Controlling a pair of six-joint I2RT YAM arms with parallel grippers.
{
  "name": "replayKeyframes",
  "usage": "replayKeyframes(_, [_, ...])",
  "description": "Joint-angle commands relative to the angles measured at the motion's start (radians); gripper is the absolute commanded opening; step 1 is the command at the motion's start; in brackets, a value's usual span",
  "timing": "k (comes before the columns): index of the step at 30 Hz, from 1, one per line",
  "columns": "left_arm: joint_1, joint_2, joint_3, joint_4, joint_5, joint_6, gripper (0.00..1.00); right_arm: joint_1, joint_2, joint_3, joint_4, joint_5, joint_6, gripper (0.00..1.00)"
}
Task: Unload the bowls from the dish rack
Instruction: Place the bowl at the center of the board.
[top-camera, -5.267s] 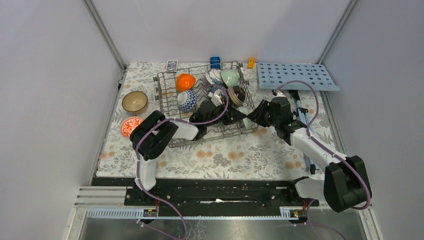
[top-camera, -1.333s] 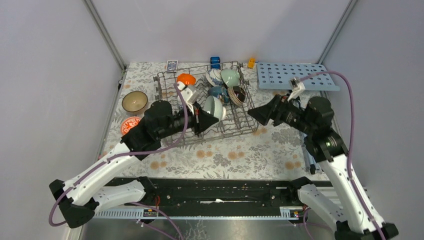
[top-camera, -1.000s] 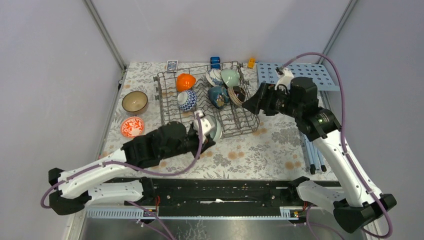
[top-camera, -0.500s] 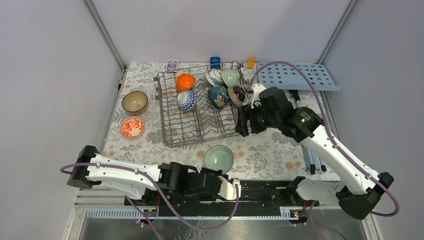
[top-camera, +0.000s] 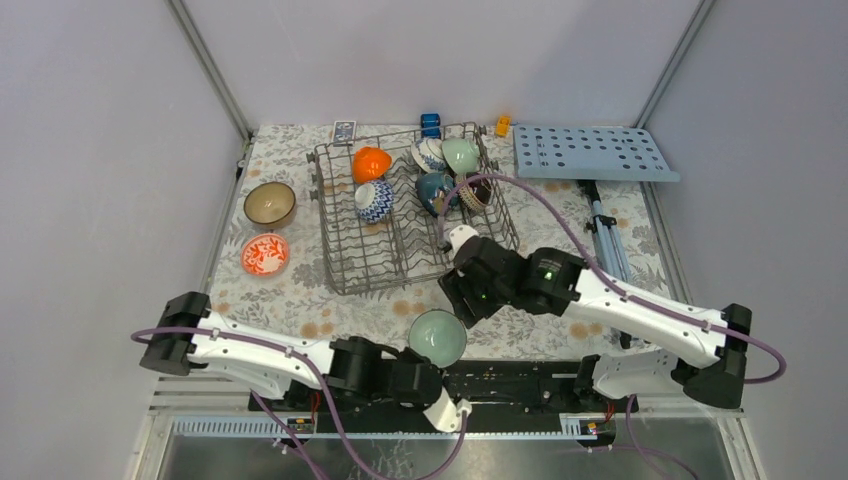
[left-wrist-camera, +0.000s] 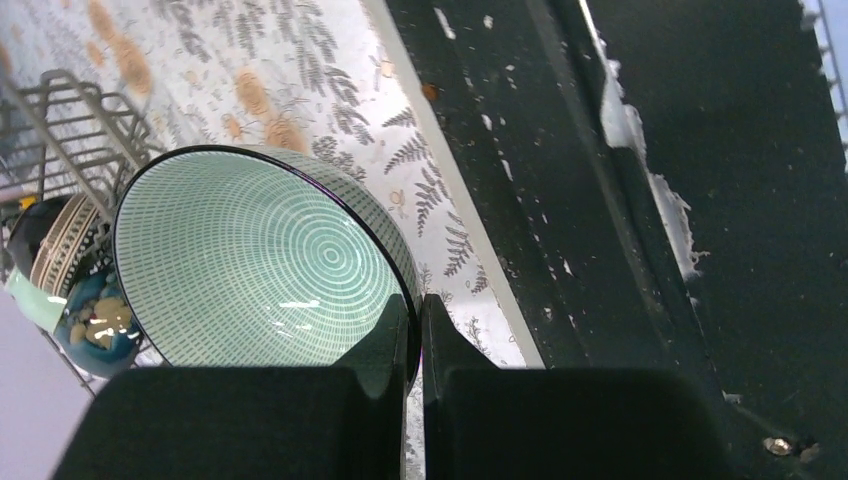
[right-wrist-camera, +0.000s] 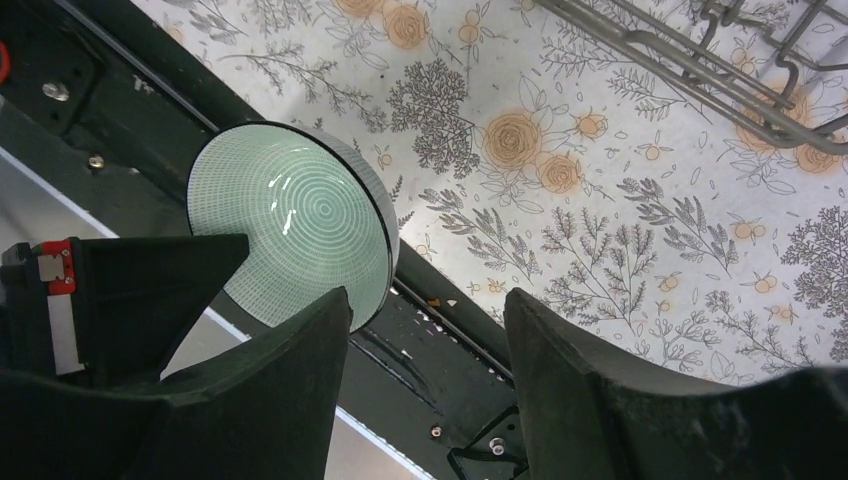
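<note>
Floral-print tablecloth (top-camera: 290, 300) covers the bench, grey walls all round, w/ a black base rail (top-camera: 520, 378) along the near edge. From where I stand, the left gripper (left-wrist-camera: 413, 305) is pinched tight on the rim of a pale green ribbed ceramic bowl (left-wrist-camera: 255, 255), one finger inside, one outside. That bowl is tipped and sits at 6 o'clock of the big grey wire dish rack (top-camera: 380, 262), right over the line where cloth meets rail; can't tell if its foot touches anything. The right gripper (right-wrist-camera: 425, 300) hangs just above it at approx 1 o'clock, jaws spread wide, nothing btwn them. Left in the rack are a glossy orange bowl (top-camera: 371, 163), a blue-and-white patterned bowl (top-camera: 374, 200), a dark blue bowl (top-camera: 437, 190) and a few more at the far end. Two are already out at 9 o'clock of the rack: a brown-rimmed tan bowl (top-camera: 269, 203) and a red-and-white patterned bowl (top-camera: 264, 253). Looks to me like a hand-off from the left gripper to the right. To do it well, I'd hold the bowl still till the right gripper has closed on the rim, then release the left. No brand, label or lettering legible anywhere.
</note>
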Motion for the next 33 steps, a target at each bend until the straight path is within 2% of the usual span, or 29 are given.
replayKeyframes(1, [-0.030, 0.049, 0.005, 0.005, -0.016, 0.103, 0.00, 0.082, 0.040, -0.020, 0.036, 0.129, 0.066, 0.64])
replayKeyframes(15, [-0.101, 0.085, -0.002, -0.005, -0.045, 0.135, 0.00, 0.216, 0.156, -0.072, 0.105, 0.200, 0.144, 0.54])
replayKeyframes(25, [-0.121, 0.087, 0.000, 0.010, -0.039, 0.099, 0.00, 0.227, 0.180, -0.123, 0.131, 0.254, 0.173, 0.47])
replayKeyframes(33, [-0.140, 0.072, -0.014, 0.037, -0.039, 0.063, 0.00, 0.227, 0.188, -0.153, 0.166, 0.224, 0.187, 0.41])
